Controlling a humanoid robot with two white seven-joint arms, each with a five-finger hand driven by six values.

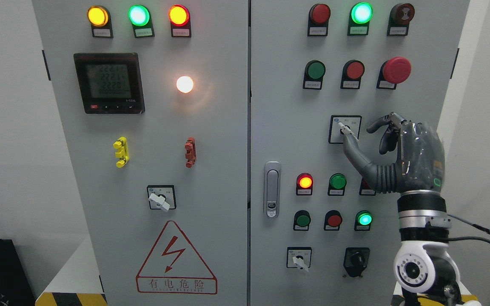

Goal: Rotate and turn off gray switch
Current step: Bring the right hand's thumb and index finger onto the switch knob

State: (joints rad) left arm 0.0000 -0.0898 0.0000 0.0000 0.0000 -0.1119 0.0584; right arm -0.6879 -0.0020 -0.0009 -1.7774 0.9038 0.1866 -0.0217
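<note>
I have the right hand [391, 146] up at the gray switch [345, 128], thumb touching its lever, other fingers loosely curled, nothing gripped. By my reading, the turn isn't made yet.

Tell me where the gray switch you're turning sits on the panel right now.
In the head view the gray switch is on the right door, mid-height, below the red push button, with the right hand touching its knob.
</note>
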